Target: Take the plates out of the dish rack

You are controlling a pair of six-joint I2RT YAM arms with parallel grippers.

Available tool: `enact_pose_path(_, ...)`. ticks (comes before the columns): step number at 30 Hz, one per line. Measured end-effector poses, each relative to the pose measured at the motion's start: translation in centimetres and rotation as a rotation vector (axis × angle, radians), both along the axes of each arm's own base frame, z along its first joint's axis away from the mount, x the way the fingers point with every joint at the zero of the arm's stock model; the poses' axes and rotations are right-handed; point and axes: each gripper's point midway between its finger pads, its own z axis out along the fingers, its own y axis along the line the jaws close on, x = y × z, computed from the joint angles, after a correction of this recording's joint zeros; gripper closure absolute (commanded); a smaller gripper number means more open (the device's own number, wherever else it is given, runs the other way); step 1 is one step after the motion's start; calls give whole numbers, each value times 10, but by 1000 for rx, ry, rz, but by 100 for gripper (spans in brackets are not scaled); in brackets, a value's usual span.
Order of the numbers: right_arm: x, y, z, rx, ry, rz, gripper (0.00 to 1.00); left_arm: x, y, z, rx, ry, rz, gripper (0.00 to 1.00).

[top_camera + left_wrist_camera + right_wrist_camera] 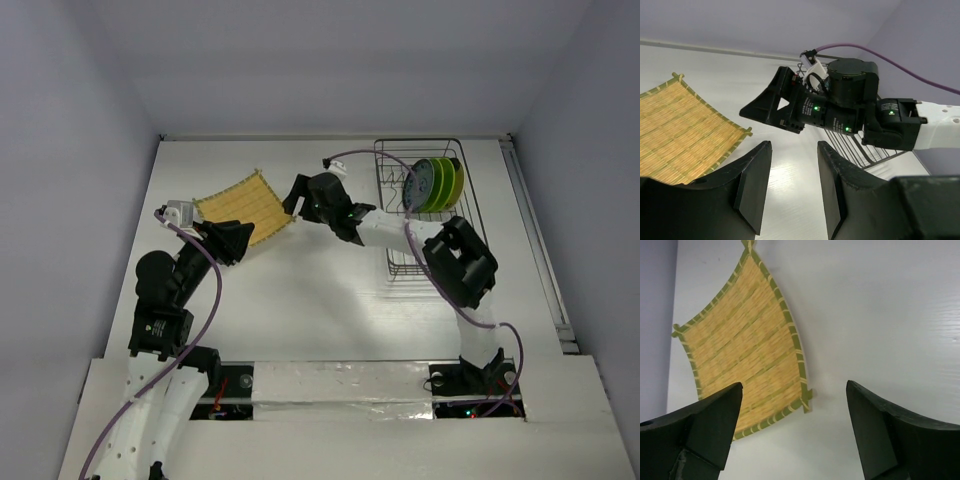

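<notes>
The white surface (pixel 300 310) carries the wire rack (pixel 395 170) on its right side and a bamboo mat (pixel 245 205) lying flat to the left, probably as the landing spot. The plates (pixel 437 185) stand on edge, packed together at the rack's far end, where the prongs seem to keep them upright; none is out yet. The right tool (pixel 794 390) hangs by the mat's right edge, between the mat and the rack, its jaws wide and empty. The left tool (pixel 795 147), also spread with nothing between its jaws, sits by the mat's near corner and faces the right arm, seemingly on standby.
</notes>
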Motion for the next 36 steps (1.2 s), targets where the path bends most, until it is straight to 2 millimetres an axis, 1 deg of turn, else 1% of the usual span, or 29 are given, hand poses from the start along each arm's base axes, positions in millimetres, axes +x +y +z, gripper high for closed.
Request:
enact_pose_path(1, -1, -4, 2, -13, -6, -6, 22, 0, 0, 0, 0, 0, 0, 63)
enact_pose_path(2, -1, -8, 6, -19, -17, -13, 32, 0, 0, 0, 0, 0, 0, 65)
enact_pose_path(3, -2, -13, 10, -36, -29, -19, 60, 0, 0, 0, 0, 0, 1, 68)
enact_pose_path(4, -4, -19, 15, -53, -44, -24, 75, 0, 0, 0, 1, 0, 1, 71)
enact_pose_path(5, -7, -28, 22, -68, -58, -38, 85, 0, 0, 0, 0, 0, 2, 77)
enact_pose_path(6, -9, -37, 30, -82, -72, -52, 92, 0, 0, 0, 0, 1, 2, 81)
enact_pose_path(7, -10, -50, 42, -101, -92, -67, 96, 0, 0, 0, 1, 0, 3, 87)
enact_pose_path(8, -13, -62, 56, -110, -115, -78, 98, 0, 0, 0, 0, 1, 3, 100)
enact_pose_path(10, -14, -91, 86, -127, -165, -111, 100, 0, 0, 0, 2, 0, 3, 100)
enact_pose_path(11, -13, -113, 105, -134, -197, -140, 99, 0, 1, 0, 3, 0, 3, 100)
enact_pose_path(13, -6, -162, 143, -148, -261, -222, 95, 0, 1, 0, 4, -1, 4, 100)
enact_pose_path(14, -2, -192, 158, -165, -287, -275, 94, 0, 1, 0, 4, -1, 4, 100)
enact_pose_path(15, 2, -219, 171, -188, -306, -329, 90, 0, 1, 0, 4, -1, 4, 100)
enact_pose_path(16, 5, -244, 179, -212, -319, -380, 87, 0, 1, 0, 4, -1, 4, 100)
enact_pose_path(17, 6, -269, 184, -247, -324, -432, 83, 0, 1, 0, 4, -1, 4, 92)
enact_pose_path(18, 7, -285, 185, -277, -320, -462, 76, 0, 1, 0, 7, -2, 4, 88)
enact_pose_path(19, 8, -300, 183, -309, -309, -485, 73, 0, 1, 0, 6, -2, 4, 84)
enact_pose_path(20, 10, -309, 177, -341, -294, -492, 70, 0, 1, 0, 6, -1, 4, 79)
enact_pose_path(21, 11, -316, 169, -373, -272, -493, 65, 0, 1, 0, 7, -3, 5, 77)
enact_pose_path(23, 15, -325, 149, -432, -223, -482, 65, 0, 1, 0, 7, -2, 7, 74)
enact_pose_path(27, 23, -339, 111, -521, -131, -460, 69, 0, 1, 0, 7, -3, 7, 72)
enact_pose_path(29, 25, -344, 96, -553, -96, -452, 69, 0, 1, 0, 7, -3, 7, 72)
enact_pose_path(32, 29, -352, 78, -588, -53, -442, 70, 0, 1, 0, 7, -4, 6, 71)
enact_pose_path(36, 38, -357, 63, -615, -18, -431, 69, 0, 1, 0, 7, -4, 6, 71)
